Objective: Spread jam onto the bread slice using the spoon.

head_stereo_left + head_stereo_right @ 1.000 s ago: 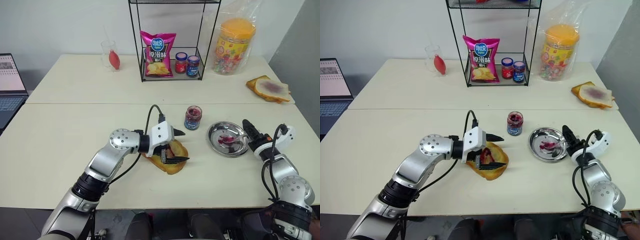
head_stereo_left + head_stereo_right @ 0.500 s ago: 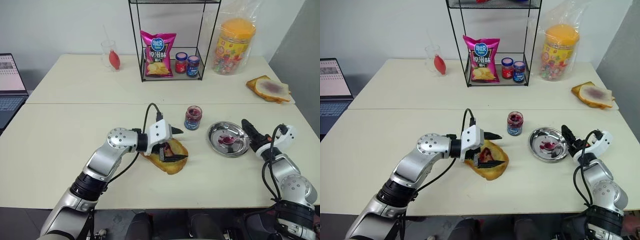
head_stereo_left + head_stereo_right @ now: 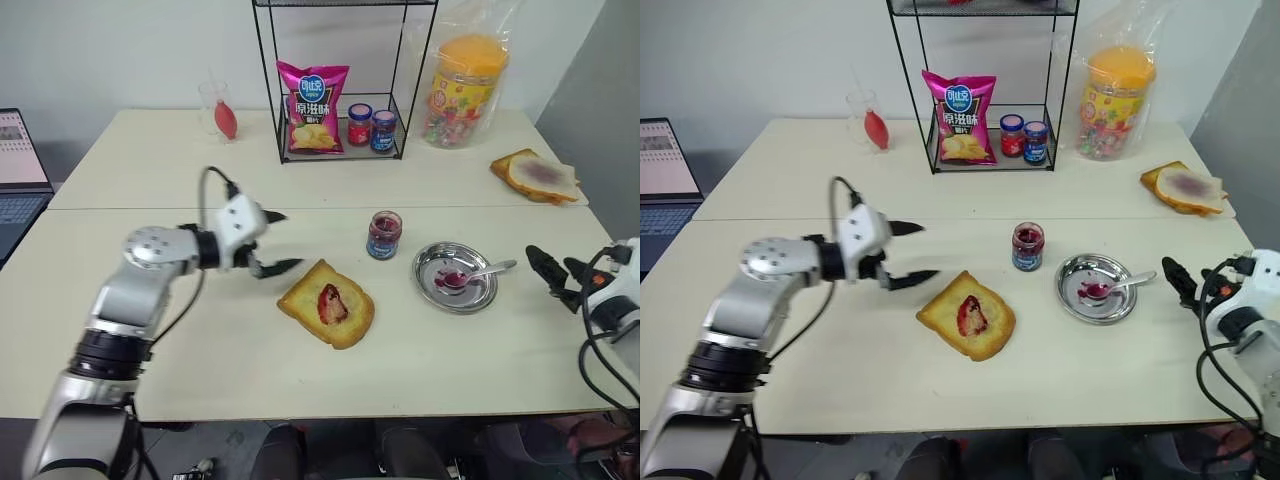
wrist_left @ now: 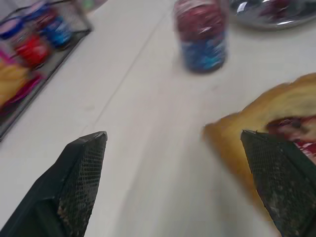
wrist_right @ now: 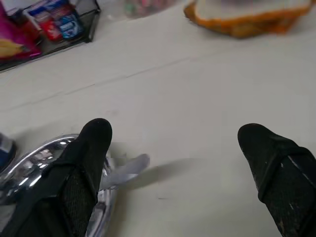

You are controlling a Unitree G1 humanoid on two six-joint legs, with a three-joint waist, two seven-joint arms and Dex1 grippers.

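Golden-brown bread slice (image 3: 326, 303) lay on the desk (image 3: 120, 330), red jam (image 3: 329, 301) smeared at its centre. Both claws, left (image 3: 272, 242) and right (image 3: 553, 270), stood open, empty. Beyond, the spoon (image 3: 470, 275) rested in the steel plate (image 3: 452, 262).

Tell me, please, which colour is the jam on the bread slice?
Dark red-purple jam on the bread slice; the left eye view shows it best.
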